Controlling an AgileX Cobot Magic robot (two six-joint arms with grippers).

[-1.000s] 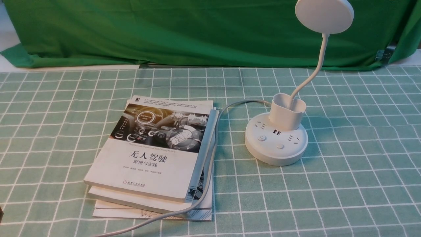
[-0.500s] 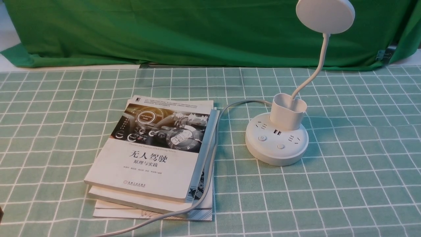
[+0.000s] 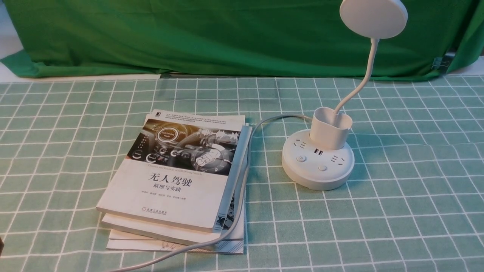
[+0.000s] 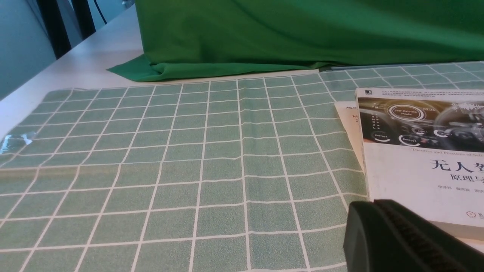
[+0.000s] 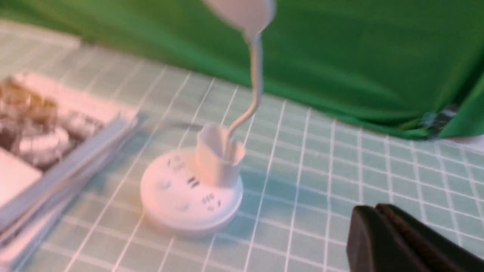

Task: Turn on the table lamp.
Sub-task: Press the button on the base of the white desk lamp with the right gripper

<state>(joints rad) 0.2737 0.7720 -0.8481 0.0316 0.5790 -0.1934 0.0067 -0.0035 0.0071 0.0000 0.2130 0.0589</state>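
The white table lamp stands right of centre on the checked cloth: round puck base [image 3: 317,166] with sockets and two buttons [image 3: 301,158], cup-shaped holder [image 3: 331,128], thin bent neck [image 3: 368,68] and flat disc head [image 3: 373,17]. The lamp is unlit. Its blurred base [image 5: 191,190] also shows in the right wrist view, well ahead of my right gripper [image 5: 374,207], whose black jaws are pressed together on nothing. My left gripper [image 4: 372,204] is shut too, hovering by the stack of books, far from the lamp. Neither gripper appears in the front view.
A stack of books [image 3: 177,177] lies left of the lamp, with the lamp's white cord [image 3: 242,196] running over its right edge toward the front. Green fabric [image 3: 227,34] drapes along the back. In the left wrist view the top book's cover [image 4: 423,151] is close.
The lamp head wobbles very slightly in the front view; nothing else differs there. The right wrist view is motion-blurred.
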